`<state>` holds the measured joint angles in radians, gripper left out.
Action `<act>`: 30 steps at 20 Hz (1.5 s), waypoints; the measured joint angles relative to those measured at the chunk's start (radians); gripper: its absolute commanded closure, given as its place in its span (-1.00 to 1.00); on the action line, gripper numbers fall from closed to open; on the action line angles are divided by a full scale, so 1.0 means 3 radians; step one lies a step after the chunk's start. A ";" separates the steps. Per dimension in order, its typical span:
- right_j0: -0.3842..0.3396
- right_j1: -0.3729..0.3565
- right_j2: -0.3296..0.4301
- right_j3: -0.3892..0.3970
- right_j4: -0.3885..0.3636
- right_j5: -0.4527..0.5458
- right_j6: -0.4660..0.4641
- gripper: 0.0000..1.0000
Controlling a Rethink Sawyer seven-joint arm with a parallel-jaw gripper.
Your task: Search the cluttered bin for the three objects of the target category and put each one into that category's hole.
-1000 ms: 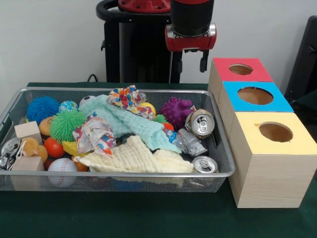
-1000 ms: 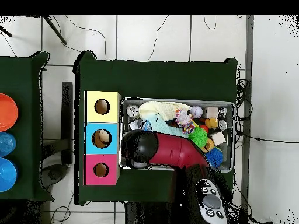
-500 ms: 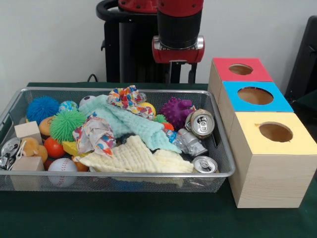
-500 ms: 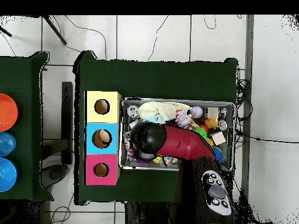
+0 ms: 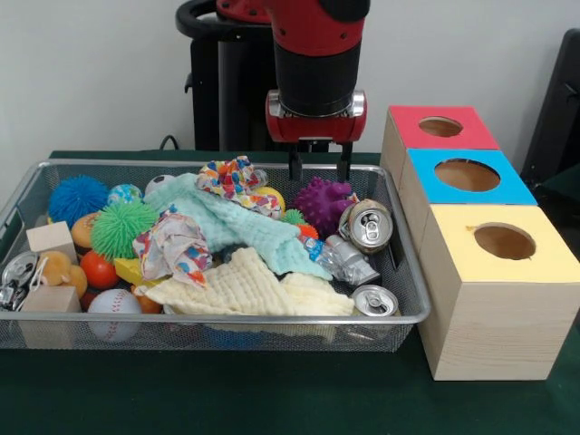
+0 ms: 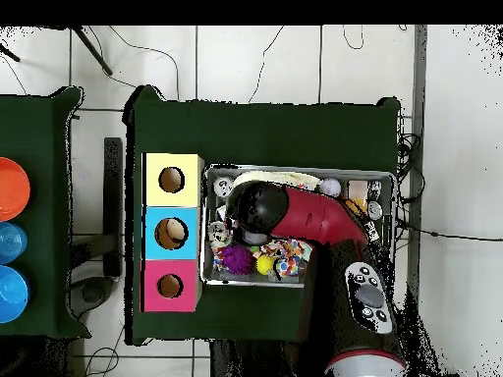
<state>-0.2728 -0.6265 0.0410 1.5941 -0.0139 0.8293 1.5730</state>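
Observation:
My gripper point(image 5: 319, 169) hangs open and empty over the back right of the wire bin point(image 5: 109, 164), just above a purple spiky ball point(image 5: 319, 205). To its right an upright silver can point(image 5: 367, 227) leans by the bin wall. A crushed can point(image 5: 349, 259) and another can point(image 5: 374, 301) lie nearer the front. A fourth can point(image 5: 16, 269) sits at the left end. Beside the bin stand the red box point(image 5: 439, 136), blue box point(image 5: 467, 181) and yellow box point(image 5: 503, 249), each with a round hole. From overhead the arm point(image 6: 295, 216) hides the gripper.
Teal cloth point(image 5: 227, 227), cream cloth point(image 5: 249, 290) and patterned cloths point(image 5: 172, 245) cover the bin's middle. Spiky green point(image 5: 122, 228) and blue point(image 5: 77, 198) balls, a baseball point(image 5: 113, 310) and wooden blocks point(image 5: 50, 240) fill the left end. Coloured bowls point(image 6: 10, 241) sit on a side table.
The gripper has moved left in the front view and come down, from beside the red box to just above the purple spiky ball. It stays open and empty.

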 measured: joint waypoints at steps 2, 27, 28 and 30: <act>0.0011 0.0047 0.0000 -0.0098 0.0000 0.0060 0.0000 -1.00; 0.0125 0.0404 0.0000 -0.0710 0.0006 0.0248 0.0001 -1.00; 0.0125 0.0417 0.0000 -0.0710 0.0005 0.0248 0.0001 -1.00; 0.0125 0.0429 0.0000 -0.0710 0.0003 0.0246 0.0001 -1.00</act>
<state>-0.2352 -0.4977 0.0412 1.3811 -0.0129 0.9030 1.5732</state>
